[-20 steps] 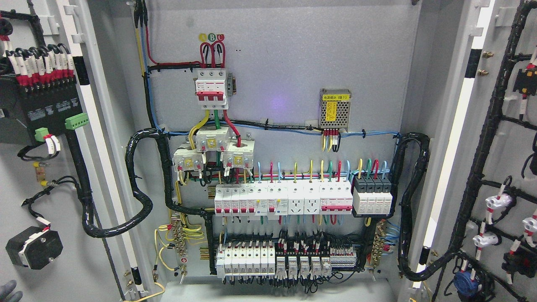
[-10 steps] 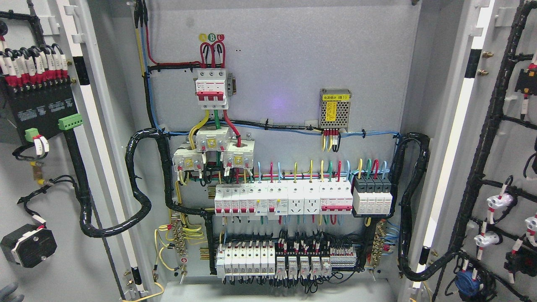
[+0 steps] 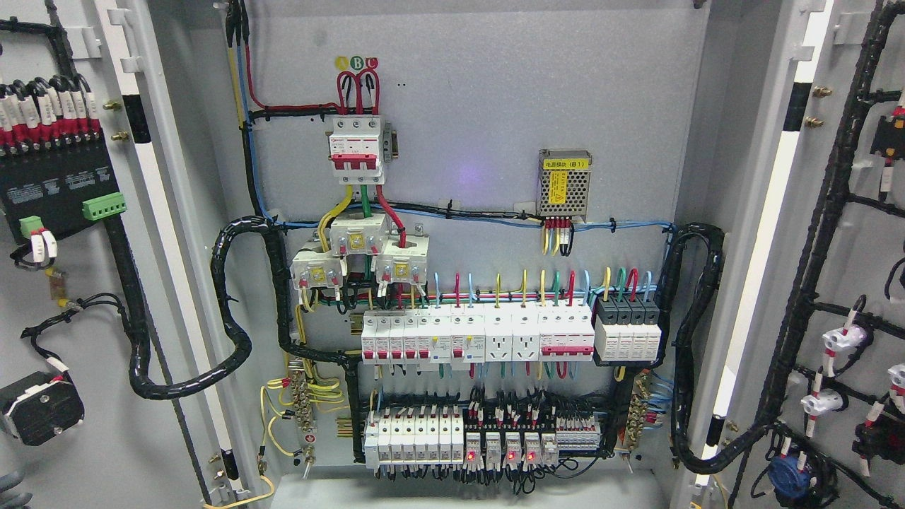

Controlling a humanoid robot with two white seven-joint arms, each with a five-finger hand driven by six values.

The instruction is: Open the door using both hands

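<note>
Both steel doors (image 3: 92, 396) swung wide — heavy, stiff, wiring-laden; push at bare edge. Left hand (image 3: 13, 488) barely visible, finger state unclear; right unseen.

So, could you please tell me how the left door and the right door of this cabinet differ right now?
The left door carries a black terminal block with red-sleeved wires and green connectors; the right door carries white and blue round component backs. The left door's harness is one thick loop; the right door's branches sideways. Both stand open, grey inside.
</note>
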